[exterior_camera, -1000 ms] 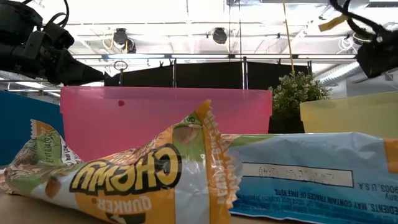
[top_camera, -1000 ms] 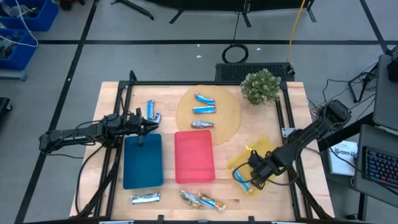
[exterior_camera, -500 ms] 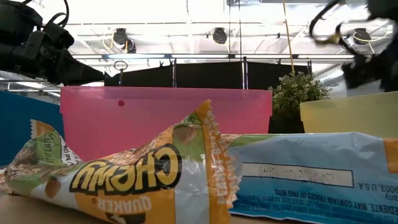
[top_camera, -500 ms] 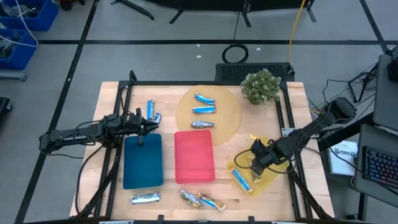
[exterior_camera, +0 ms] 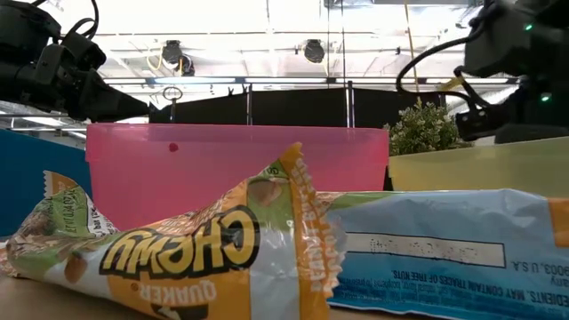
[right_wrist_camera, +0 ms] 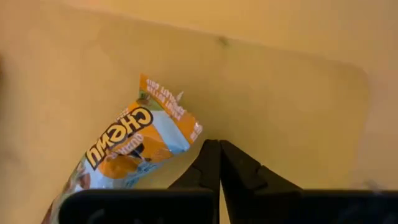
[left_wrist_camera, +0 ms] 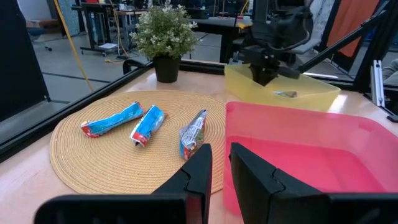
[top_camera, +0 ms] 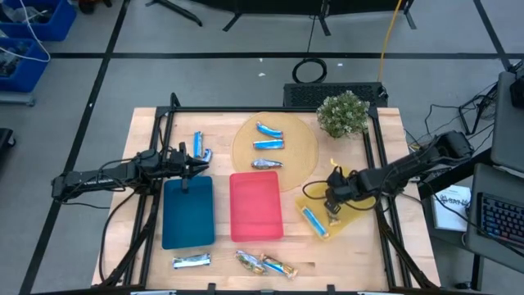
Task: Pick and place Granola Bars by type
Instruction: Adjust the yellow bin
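Foil-wrapped Granola Bars (top_camera: 269,144) lie scattered over a pale wooden table (top_camera: 147,123), seen from above with twelve o'clock at the far edge. Three rest on a round woven straw mat (top_camera: 299,156) at twelve o'clock, two beside the table's frame at ten o'clock, three in a loose row at six o'clock, one of these a crinkled orange-and-blue wrapper filling the low view. Another blue bar (top_camera: 314,222) lies inside the left edge of a yellow plastic tray (top_camera: 356,220) at four o'clock, and an orange-and-blue bar (right_wrist_camera: 127,149) lies inside that tray. Flat blue tray (top_camera: 187,217) and red tray (top_camera: 255,209) sit side by side at centre. The right gripper (top_camera: 332,197) hangs over the yellow tray, its fingers pressed together and holding nothing. The left gripper (top_camera: 196,166) waits at nine o'clock over the blue tray's far edge, fingers parted by a narrow gap, empty. These bars look light, with slick, crackly wrappers over a soft core; a pinch across the narrow middle seems safest, since the crimped ends would probably slip or fold. A small potted plant (top_camera: 342,115) stands at one o'clock.
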